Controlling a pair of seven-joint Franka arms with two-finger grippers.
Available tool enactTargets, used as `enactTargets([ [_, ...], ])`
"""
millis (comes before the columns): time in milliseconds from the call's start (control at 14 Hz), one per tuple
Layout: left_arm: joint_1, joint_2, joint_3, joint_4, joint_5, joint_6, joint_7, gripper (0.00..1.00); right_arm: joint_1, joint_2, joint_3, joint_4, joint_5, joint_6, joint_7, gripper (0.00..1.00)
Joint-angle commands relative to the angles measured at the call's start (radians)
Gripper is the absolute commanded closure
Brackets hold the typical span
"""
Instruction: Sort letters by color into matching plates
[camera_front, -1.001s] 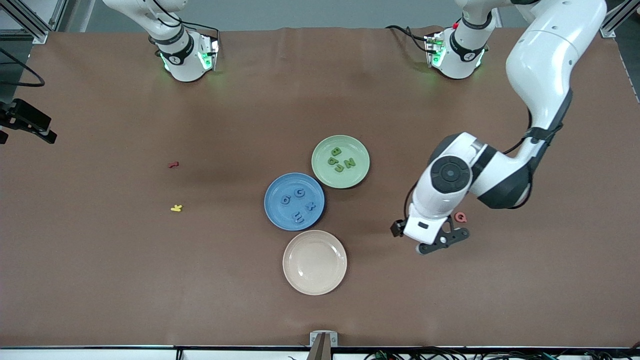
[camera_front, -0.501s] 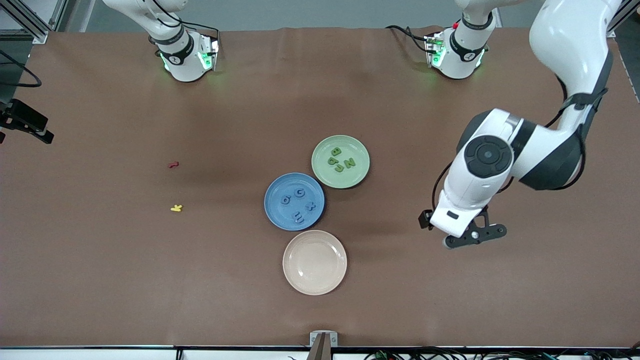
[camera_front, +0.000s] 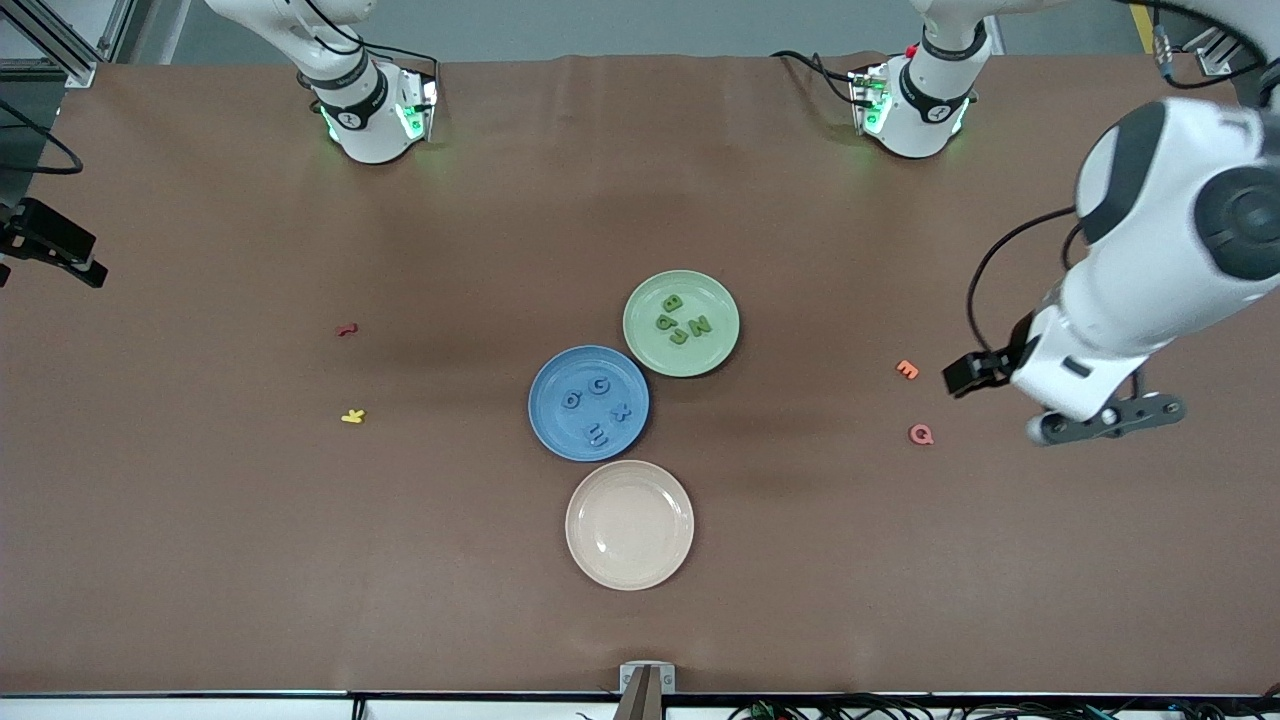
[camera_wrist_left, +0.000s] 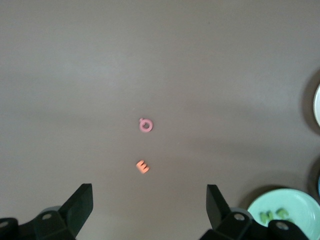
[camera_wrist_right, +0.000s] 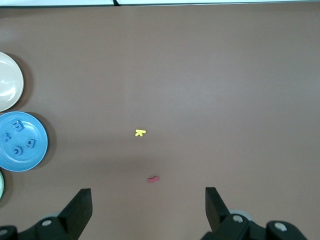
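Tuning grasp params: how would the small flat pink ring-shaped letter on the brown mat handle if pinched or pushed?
The small flat pink ring-shaped letter looks thin and tiny, so probably light and stiff. It lies flat on the brown mat, so it likely slides rather than rolls. Its low profile may make pinching its edges tricky.

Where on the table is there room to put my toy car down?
Bare brown cloth lies between the yellow letter and the blue plate, and nearer the camera than the cream plate. It is crowded in the middle, where those plates and the green plate sit close together.
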Motion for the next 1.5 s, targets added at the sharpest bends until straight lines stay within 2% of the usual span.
enactTargets([
  [0,-0.025,-0.085,0.062,-0.03,-0.038,-0.068,0.09,0.0,-0.017,0.002,0.016,0.015,-0.014,-0.01,-0.004,0.0],
  [286,-0.164,-0.198,0.258,-0.1,-0.084,-0.114,0.196,0.0,-0.017,0.002,0.018,0.015,-0.014,-0.01,-0.004,0.0],
  [358,-0.189,-0.233,0.289,-0.132,-0.086,-0.124,0.201,0.0,-0.017,0.002,0.018,0.015,-0.014,-0.01,-0.004,0.0],
  [1001,-0.178,-0.408,0.292,-0.309,-0.135,-0.102,0.201,0.0,-0.016,0.002,0.018,0.015,-0.013,-0.01,-0.004,0.0],
  [1431,-0.18,-0.433,0.289,-0.341,-0.135,-0.089,0.201,0.0,-0.014,0.002,0.018,0.015,-0.011,-0.01,-0.004,0.0],
])
